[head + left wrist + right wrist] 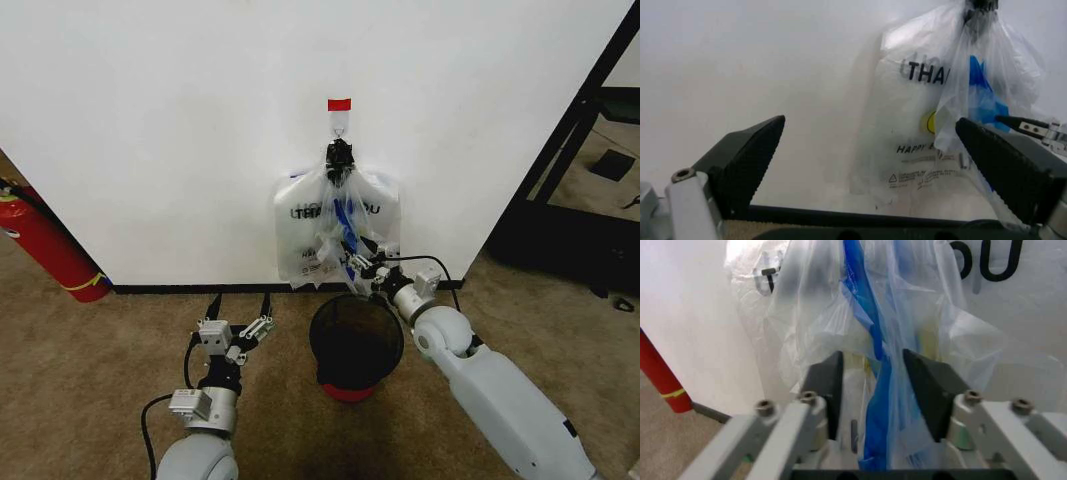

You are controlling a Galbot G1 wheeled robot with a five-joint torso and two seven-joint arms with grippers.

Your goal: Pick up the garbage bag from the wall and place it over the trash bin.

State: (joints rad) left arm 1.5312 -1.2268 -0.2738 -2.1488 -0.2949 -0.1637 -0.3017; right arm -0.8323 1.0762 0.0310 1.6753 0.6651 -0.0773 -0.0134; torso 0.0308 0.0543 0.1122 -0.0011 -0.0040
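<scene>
The garbage bag (343, 228) hangs crinkled in front of a bundle of like bags (300, 235), gathered under a black tie (340, 157) on the hook below the red tape (340, 104) on the wall (180, 130). My right gripper (358, 268) is at the bag's lower part. In the right wrist view its fingers (830, 390) are drawn in on a blue-printed fold of the garbage bag (875, 325), not yet held by the right gripper (872, 357). The trash bin (356, 345) stands on the floor just below. My left gripper (240, 298) waits open, left of the bin.
A red fire extinguisher (45, 245) leans at the wall's far left. The black baseboard (190, 289) runs along the brown carpet. A black frame (585, 120) stands to the right of the wall. The left wrist view faces the bag's lettering (927, 72) between its fingers (750, 150).
</scene>
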